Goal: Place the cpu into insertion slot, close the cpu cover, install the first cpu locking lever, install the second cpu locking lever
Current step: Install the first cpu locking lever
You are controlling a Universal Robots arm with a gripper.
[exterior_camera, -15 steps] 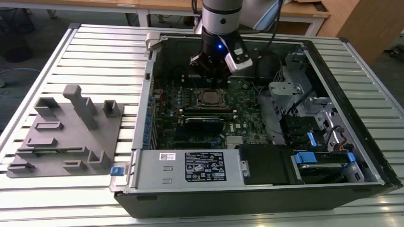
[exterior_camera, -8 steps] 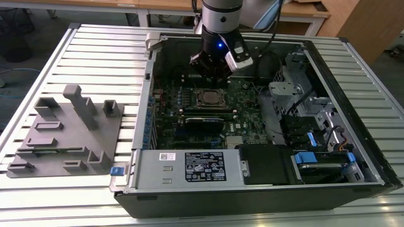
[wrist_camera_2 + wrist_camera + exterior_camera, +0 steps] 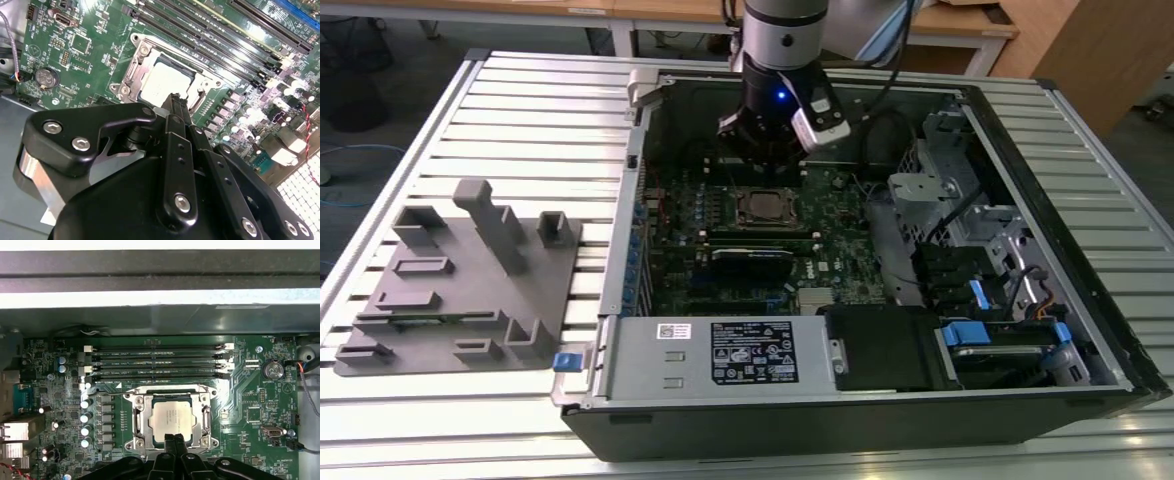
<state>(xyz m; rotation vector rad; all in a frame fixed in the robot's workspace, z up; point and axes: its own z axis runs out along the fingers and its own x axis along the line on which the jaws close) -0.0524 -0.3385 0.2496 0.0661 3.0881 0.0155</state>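
1. Nearest, at the near edge of the slot (image 3: 172, 398): gripper (image 3: 175, 439), fingers pressed together, gripping nothing. Likely narrowed that way to serve as one slim pusher beside the metalwork rather than as a clamp.
2. Inside the slot: cpu (image 3: 172, 420), flat and square, silver top up. Seated, judging by the even fit in the recess.
3. Around the slot, over the cpu's edges: cover (image 3: 141, 421), apparently lowered flat, with the chip's top bare through the window. Probably placed so to press the chip's rim down. Cannot tell whether latched.
4. Under and around the slot: green board (image 3: 250, 410), flat in the opened case.
5. Beyond the slot's far edge: four long memory slots (image 3: 155, 360), parallel to that edge, apart from the gripper.
6. Farthest beyond the slot: case wall (image 3: 160, 315).
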